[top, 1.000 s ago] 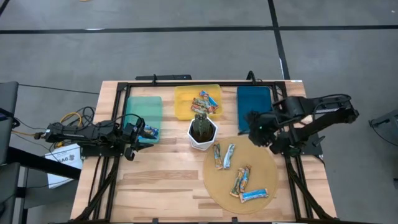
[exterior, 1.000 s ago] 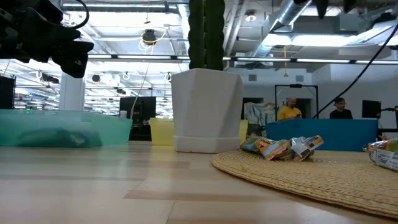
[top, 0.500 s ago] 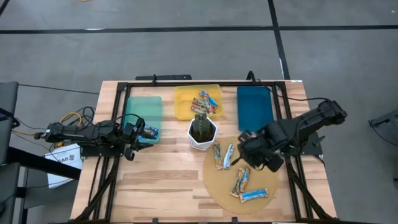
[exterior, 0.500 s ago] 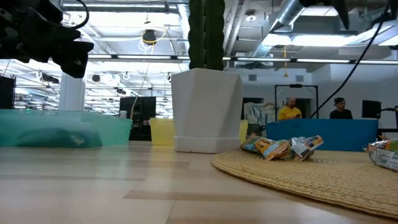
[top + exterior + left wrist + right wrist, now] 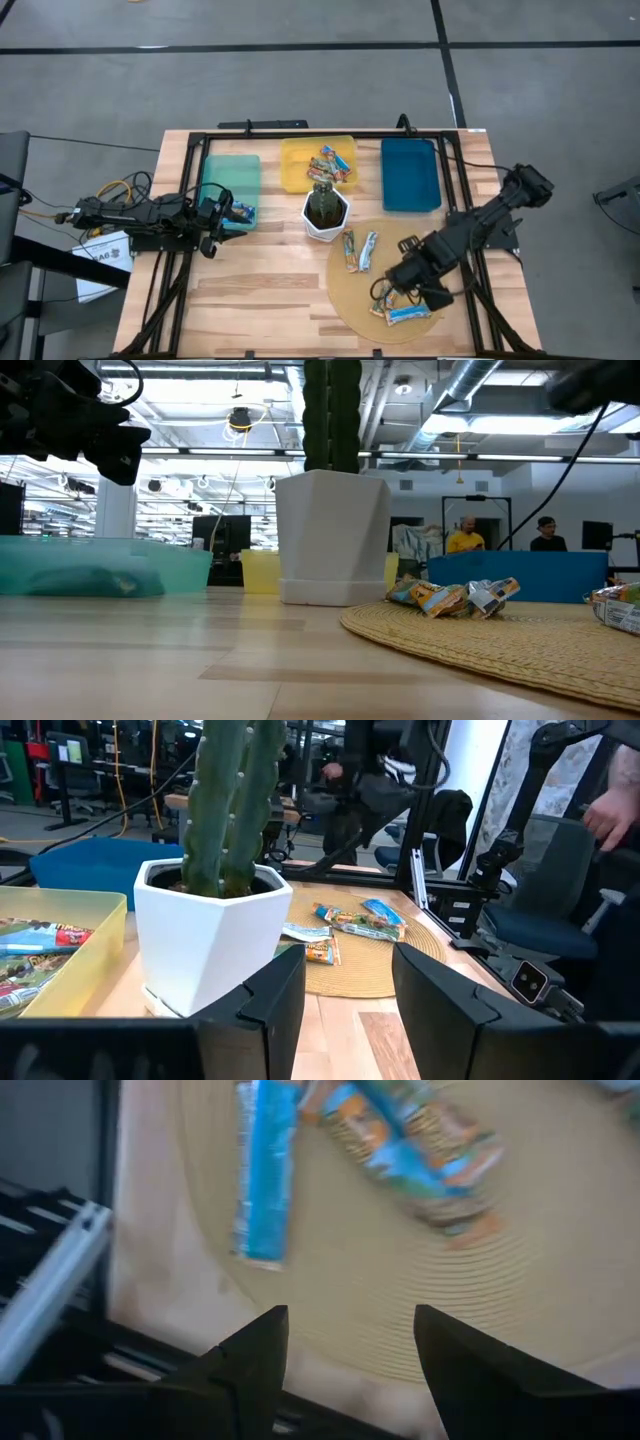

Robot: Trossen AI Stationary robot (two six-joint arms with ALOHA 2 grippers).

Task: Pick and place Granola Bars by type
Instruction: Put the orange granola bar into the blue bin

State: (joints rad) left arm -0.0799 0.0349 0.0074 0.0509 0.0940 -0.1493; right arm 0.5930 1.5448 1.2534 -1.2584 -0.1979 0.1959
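I see right gripper point(image 5: 398, 292) over mat point(image 5: 350, 300) – fingers apart, above bars point(image 5: 262, 1175), maybe not touching. Left gripper point(image 5: 222, 226) waits by green bin point(image 5: 228, 172) – open.

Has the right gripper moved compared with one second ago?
Yes. The right gripper went from beside the blue tray toward the table's front, and now hangs open over the bars on the round mat.

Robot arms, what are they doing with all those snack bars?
They are sorting snack bars into trays. The right gripper, open, hangs over the round woven mat above a pair of bars, with a blue bar beside them; it holds nothing. Two more bars lie near the potted cactus. The yellow tray already has some bars. The left gripper waits, open, by the green tray.
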